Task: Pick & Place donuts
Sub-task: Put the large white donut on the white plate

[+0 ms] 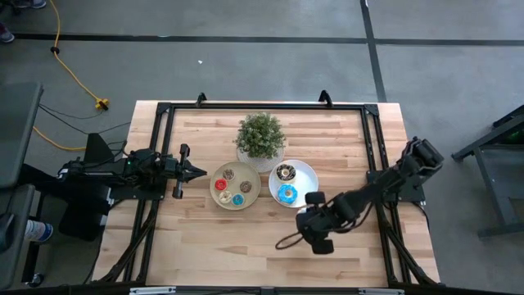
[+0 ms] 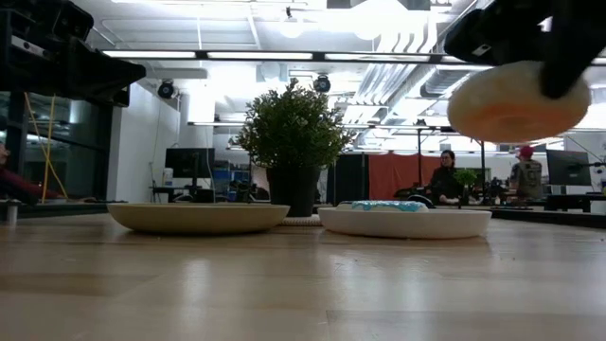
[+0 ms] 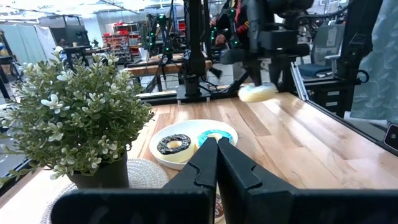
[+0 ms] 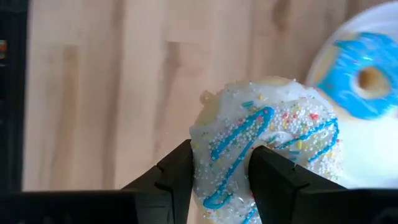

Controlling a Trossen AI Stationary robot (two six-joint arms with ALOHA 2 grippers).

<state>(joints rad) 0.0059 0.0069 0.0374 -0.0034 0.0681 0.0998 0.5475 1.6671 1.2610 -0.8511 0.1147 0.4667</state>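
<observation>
Clamped in the right gripper's (image 4: 221,165) closed fingers above the table's (image 1: 205,246) front-right, beside the white plate (image 1: 304,174), a white-iced donut (image 4: 267,146) seems mid-carry, needing lowering onto it; the left gripper (image 1: 200,172) waits shut at the left.

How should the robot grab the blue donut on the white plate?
From straight above. The blue donut lies flat on the white plate, hole up, so one jaw can go into the hole and one outside the ring, on the side away from the chocolate donut.
</observation>
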